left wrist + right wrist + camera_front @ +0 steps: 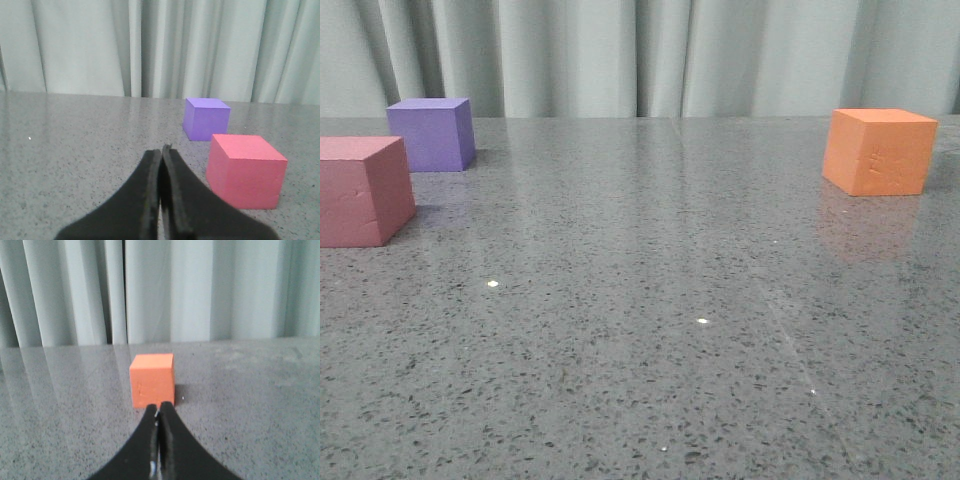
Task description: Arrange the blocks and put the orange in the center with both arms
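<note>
Awaiting first pick; no block is held and the table's middle is bare.
Left gripper [161, 150] and right gripper [159, 407] both have jaws pressed together. Orange block [879, 151] sits far right; purple block [432, 134] and pinkish-red block [360, 190] far left. Right jaws must widen before straddling orange.

On the table [650, 350], two blocks sit at the far left: one [360, 190] nearer, another [432, 133] just behind it and slightly right, seemingly apart. The third block [878, 151] stands far right, the middle between them bare.
</note>
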`<state>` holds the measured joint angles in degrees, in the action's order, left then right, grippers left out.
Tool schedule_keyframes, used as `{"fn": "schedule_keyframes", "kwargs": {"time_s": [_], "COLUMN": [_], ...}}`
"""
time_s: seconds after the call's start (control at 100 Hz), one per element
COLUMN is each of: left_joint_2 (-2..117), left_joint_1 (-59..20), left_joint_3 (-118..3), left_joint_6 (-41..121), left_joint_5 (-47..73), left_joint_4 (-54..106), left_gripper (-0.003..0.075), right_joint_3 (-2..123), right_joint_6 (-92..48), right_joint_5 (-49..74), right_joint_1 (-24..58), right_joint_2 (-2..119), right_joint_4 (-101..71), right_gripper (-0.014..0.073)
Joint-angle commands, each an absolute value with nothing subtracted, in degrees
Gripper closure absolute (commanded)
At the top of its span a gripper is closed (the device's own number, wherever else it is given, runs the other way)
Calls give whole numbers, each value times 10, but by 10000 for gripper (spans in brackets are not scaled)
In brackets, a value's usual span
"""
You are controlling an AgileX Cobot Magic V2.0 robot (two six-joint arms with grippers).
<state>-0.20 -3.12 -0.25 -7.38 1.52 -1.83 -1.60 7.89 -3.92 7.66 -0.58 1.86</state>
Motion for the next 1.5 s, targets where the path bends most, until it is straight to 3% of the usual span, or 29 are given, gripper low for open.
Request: {"fn": "schedule_keyframes", "kwargs": {"time_s": [0.0, 0.26, 0.64, 0.81, 1.24, 1.309, 1.379, 1.489], "left_joint_2": [-21, 25, 297, 373, 411, 411, 411, 411], "left_joint_1": [-30, -30, -30, -30, -30, -30, -30, -30], "left_joint_3": [-7, -158, -432, -476, -476, -476, -476, -476], "left_joint_6": [-80, -80, -80, -80, -80, -73, -68, -68], "left_joint_5": [0, 135, 521, 550, 552, 549, 549, 549], "left_joint_4": [13, 19, 19, 19, 20, 21, 21, 23], "left_gripper": [739, 739, 739, 739, 739, 727, 668, 474], "right_joint_3": [10, 169, 419, 445, 444, 444, 444, 444], "right_joint_6": [74, 74, 74, 74, 74, 74, 74, 74], "right_joint_5": [-93, 85, 432, 502, 486, 480, 477, 476], "right_joint_1": [72, 72, 72, 72, 72, 72, 72, 72], "right_joint_2": [-19, 52, 274, 330, 343, 343, 343, 343], "right_joint_4": [12, -10, -11, -14, -14, -14, -14, -14], "right_gripper": [661, 661, 661, 661, 657, 622, 538, 282]}}
